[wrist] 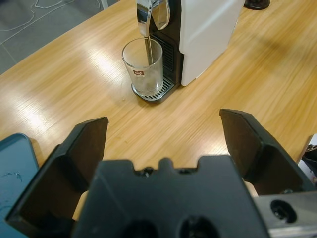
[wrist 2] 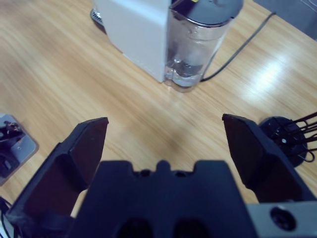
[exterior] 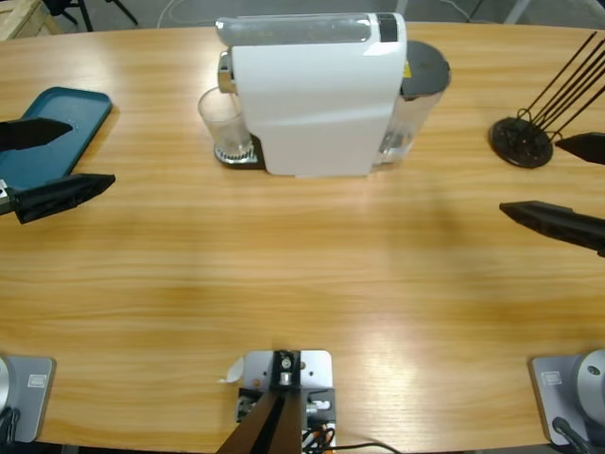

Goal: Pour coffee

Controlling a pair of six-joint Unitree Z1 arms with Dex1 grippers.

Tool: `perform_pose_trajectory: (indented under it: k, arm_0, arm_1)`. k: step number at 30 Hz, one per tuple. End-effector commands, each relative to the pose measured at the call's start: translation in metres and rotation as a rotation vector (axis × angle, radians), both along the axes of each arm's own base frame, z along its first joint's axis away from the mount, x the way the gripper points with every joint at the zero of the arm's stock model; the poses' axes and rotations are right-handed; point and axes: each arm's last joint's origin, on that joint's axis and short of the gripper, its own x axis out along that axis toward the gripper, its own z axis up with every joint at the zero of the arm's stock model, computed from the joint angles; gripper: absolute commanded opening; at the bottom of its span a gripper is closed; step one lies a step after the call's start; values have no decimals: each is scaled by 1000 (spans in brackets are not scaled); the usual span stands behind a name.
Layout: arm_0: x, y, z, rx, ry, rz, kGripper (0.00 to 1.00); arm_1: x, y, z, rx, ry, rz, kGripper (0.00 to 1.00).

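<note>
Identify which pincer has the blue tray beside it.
The left pincer: the blue tray lies beside it, while the right pincer sits near the black wire stand.

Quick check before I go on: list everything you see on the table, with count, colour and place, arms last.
coffee machine: one, white, far middle of the table
glass: one, clear, on the machine's drip tray under the spout
water tank: one, clear with dark lid, at the machine's back end
tray: one, teal, far left edge
rack: one, black wire on round base, far right
cable: one, dark, behind the tank
left gripper: black, open, left edge
right gripper: black, open, right edge
</note>
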Motion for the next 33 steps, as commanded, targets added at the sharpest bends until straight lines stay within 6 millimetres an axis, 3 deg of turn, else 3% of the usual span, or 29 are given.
perform_pose_trajectory:
  k: [1, 13, 17, 23, 26, 29, 33]
  arm_0:
    - [-3, 0, -11, 18, 22, -22, 973]
    - [-2, -1, -10, 8, 17, -19, 969]
    - [2, -3, -11, 19, 25, -9, 837]
    - [8, -7, -17, 56, 52, 14, 735]
    - [16, -16, -26, 74, 106, -26, 749]
    - [22, -24, -33, 87, 131, -67, 963]
    - [32, -33, -40, 86, 141, -83, 965]
  arm_1:
    - [-1, 2, -15, -38, 30, 28, 1000]
    - [0, 3, -18, -36, 33, 24, 1000]
    - [0, 3, -18, -34, 34, 24, 1000]
    - [0, 3, -19, -35, 37, 24, 1000]
    - [0, 3, -20, -35, 38, 23, 1000]
    - [1, 4, -20, -35, 42, 26, 1000]
    - [2, 5, -20, -36, 47, 32, 1000]
